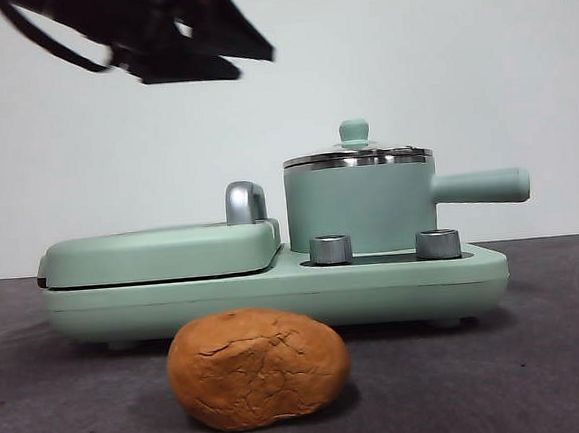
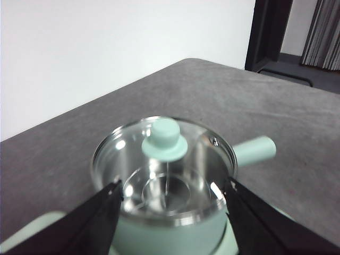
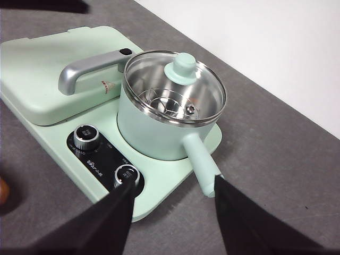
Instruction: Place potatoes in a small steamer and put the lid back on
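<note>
Left claw (image 2: pixel 169 212) open above round glass lid (image 2: pixel 164 159) with steel rim; fragile, slippery, so best gripped by small mint-green knob (image 2: pixel 164 139) just ahead.

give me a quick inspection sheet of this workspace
surface: dark grey table, matte cloth-like top
job's things: potato lies on the table in front of the cooker; glass lid sits on the mint-green steamer pot, which looks empty inside
clutter: cooker base with closed griddle cover and two knobs
grippers: left pincer open, hanging above the pot; right pincer open, held off beside the pot's handle
cables: black cable along the left arm
surroundings: plain white wall
</note>
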Robot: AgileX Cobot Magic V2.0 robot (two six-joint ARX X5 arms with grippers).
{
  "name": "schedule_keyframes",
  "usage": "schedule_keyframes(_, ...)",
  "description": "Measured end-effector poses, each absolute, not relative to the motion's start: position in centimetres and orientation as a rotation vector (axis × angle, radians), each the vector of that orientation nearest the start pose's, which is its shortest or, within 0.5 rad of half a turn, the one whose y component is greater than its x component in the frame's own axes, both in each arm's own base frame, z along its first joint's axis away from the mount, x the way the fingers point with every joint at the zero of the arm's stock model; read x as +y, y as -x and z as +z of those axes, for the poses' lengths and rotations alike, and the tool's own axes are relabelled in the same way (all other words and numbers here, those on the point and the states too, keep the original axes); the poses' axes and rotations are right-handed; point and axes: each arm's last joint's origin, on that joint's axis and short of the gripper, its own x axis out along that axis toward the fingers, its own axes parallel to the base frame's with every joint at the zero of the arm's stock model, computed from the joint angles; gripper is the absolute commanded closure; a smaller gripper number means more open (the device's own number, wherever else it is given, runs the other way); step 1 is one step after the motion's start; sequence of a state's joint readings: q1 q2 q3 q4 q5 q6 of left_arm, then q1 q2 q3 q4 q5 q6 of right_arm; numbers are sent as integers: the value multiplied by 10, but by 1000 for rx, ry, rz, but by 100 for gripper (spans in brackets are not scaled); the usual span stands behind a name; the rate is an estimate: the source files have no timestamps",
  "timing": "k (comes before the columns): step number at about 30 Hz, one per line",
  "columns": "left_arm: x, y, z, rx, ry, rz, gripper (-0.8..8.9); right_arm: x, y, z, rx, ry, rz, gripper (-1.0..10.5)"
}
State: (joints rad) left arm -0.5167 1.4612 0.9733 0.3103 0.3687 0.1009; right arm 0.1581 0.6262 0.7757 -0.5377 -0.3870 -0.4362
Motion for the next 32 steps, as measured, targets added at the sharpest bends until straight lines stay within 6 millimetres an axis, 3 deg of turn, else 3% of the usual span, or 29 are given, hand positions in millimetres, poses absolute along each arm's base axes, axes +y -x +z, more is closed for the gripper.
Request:
schedule_keyframes(14,-245,-350,268,167,-105,-958,504,31,-124,318,268,368,614,711)
schedule_keyframes(20,-257,-368,257,175,-107,-954,504,33,-123,318,270,357,628,711)
schedule_keyframes(27,-259,-372,247,199,-112,-933,510,36,-122,318,267,360,649,711)
schedule_keyframes(29,-259,-372,247,196,-112,-934,553,36,-122,318,266,360,653,711)
schedule_keyframes(32,-259,-372,247,196,-112,-934,720,36,-122,318,266,361,653,711)
